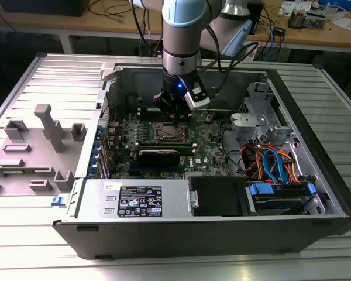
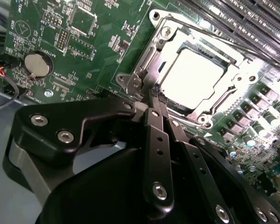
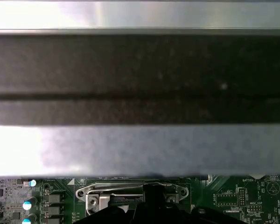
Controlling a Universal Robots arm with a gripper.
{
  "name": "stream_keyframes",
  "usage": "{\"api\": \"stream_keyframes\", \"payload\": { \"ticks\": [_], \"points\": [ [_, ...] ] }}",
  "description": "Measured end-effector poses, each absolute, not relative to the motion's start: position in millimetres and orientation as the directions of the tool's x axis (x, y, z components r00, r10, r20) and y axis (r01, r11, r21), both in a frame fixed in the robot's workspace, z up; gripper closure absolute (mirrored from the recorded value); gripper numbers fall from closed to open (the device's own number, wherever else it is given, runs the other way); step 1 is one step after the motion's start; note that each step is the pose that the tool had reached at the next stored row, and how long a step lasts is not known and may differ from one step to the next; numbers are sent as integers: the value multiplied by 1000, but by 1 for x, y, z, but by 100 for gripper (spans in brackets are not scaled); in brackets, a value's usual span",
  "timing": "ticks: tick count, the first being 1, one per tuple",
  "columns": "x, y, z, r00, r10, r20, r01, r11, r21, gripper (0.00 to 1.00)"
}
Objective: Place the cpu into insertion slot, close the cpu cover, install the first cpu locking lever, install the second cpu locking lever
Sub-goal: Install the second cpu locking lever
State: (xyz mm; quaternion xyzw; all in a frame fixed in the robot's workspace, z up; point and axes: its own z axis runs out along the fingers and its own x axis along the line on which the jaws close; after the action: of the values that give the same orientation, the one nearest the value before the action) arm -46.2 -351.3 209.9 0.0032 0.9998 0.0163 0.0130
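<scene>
black pincer links crowd the foreground of the second wrist view, and we see the fingers drawn narrow, tips close together, meeting at the edge of the insertion slot by one corner of its metal frame. whether they actually pinch a thin lever there we cannot tell.

we see the cpu lying flat in the insertion slot, its pale metal top glaring bright. the cpu cover lies down over it, its silver frame ringing the chip so that the top shows through the central window. beside the socket on the green motherboard sits a round coin battery (well apart from the fingertips).

in the first wrist view the silver frame of the socket shows along the board, with the dark pincer tip just against it.

in the exterior view the pincer hangs from the arm inside the open computer case, its tip down at the far edge of the insertion slot. a black card lies just nearer us than the socket. the case rests on a ribbed metal desk, with a grey plastic fixture on the exterior view's left.
</scene>
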Motion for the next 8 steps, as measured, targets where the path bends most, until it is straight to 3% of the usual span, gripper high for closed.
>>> {"api": "stream_keyframes", "payload": {
  "ticks": [8],
  "points": [
    [-46,-352,210,-1000,7,-26,6,999,33,89]
  ]
}}
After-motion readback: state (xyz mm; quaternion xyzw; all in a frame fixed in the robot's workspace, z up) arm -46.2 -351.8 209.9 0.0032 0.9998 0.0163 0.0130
